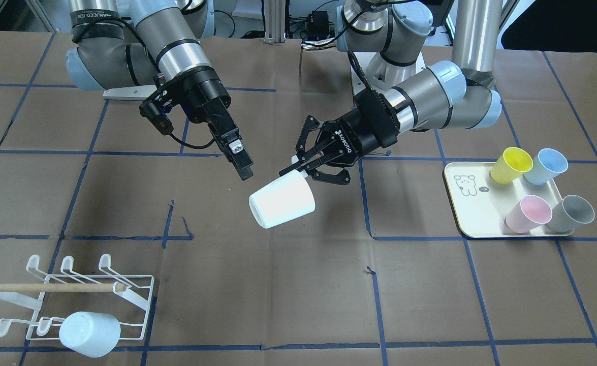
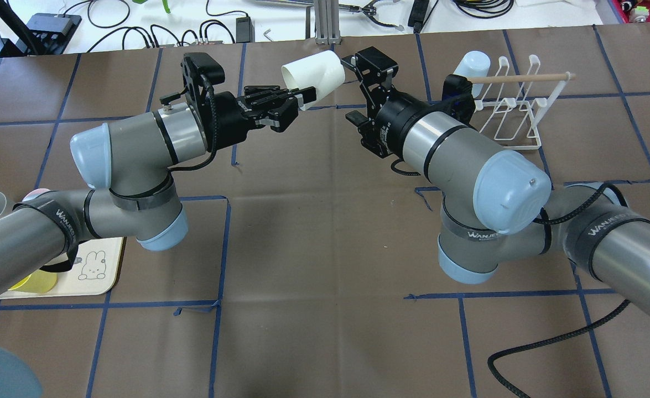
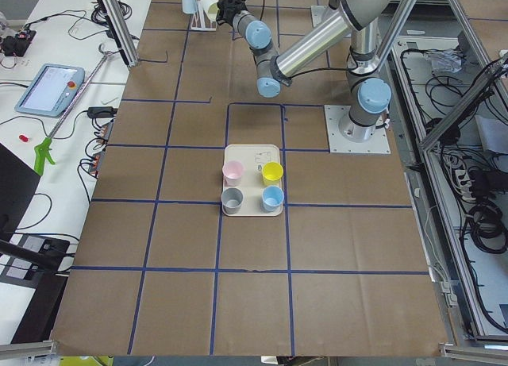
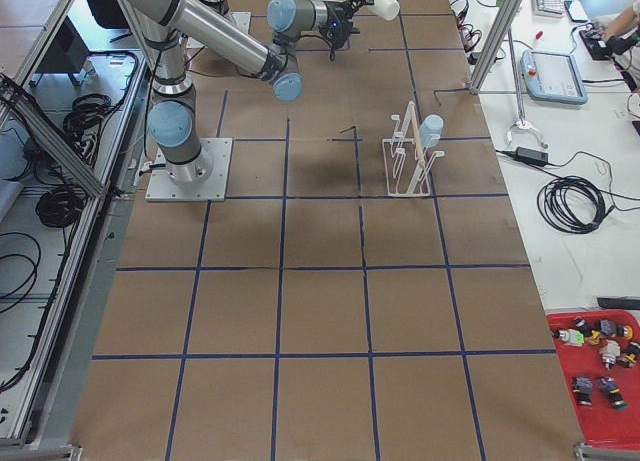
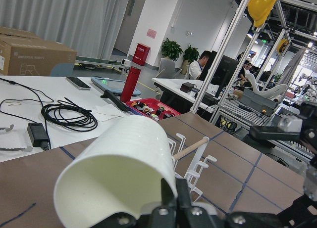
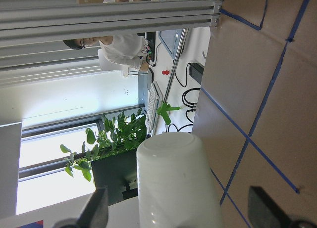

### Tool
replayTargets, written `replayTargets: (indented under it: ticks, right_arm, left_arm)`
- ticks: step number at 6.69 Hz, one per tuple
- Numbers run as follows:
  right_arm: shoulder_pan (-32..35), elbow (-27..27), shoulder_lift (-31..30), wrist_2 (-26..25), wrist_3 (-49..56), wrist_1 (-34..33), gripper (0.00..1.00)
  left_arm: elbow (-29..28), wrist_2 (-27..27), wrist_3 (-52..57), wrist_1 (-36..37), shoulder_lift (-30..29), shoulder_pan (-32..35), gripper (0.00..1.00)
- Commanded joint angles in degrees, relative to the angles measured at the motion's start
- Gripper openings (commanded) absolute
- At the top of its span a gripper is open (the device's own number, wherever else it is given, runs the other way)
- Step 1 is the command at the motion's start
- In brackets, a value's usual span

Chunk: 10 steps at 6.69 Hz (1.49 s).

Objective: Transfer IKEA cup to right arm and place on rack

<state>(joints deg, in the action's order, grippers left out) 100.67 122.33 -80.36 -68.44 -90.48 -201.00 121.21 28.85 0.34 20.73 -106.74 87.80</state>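
Observation:
A white IKEA cup (image 1: 283, 201) hangs in the air over the table's middle, lying on its side. My left gripper (image 1: 301, 170) is shut on the cup's rim (image 5: 124, 163), one finger inside the mouth. The right arm (image 2: 457, 160) reaches in from the other side. Its gripper (image 2: 358, 88) is open and points at the cup's closed base (image 6: 173, 173), which shows between the two spread fingers without touching them. The white wire rack (image 1: 82, 290) stands on the table with a pale blue cup (image 1: 90, 333) hung on one prong.
A cream tray (image 1: 468, 203) on my left side holds yellow (image 1: 510, 164), blue (image 1: 546, 165), pink (image 1: 528, 213) and grey (image 1: 572, 213) cups. Brown paper with blue tape lines covers the table. Cables and a tablet lie past its far edge.

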Motion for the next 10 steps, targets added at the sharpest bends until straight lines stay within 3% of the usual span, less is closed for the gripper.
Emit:
replayTargets:
  ticks: [1, 10]
  right_arm:
    - [0.23, -2.18, 2.05, 0.15, 0.3, 0.26, 0.98]
    - [2.87, -6.14, 7.33, -0.02, 0.13, 0.61, 0.98]
  left_arm:
    - [1.58, 1.03, -0.08, 0.02, 1.09, 0.09, 0.06]
    - [1.22, 2.35, 0.01, 0.1, 0.83, 0.09, 0.07]
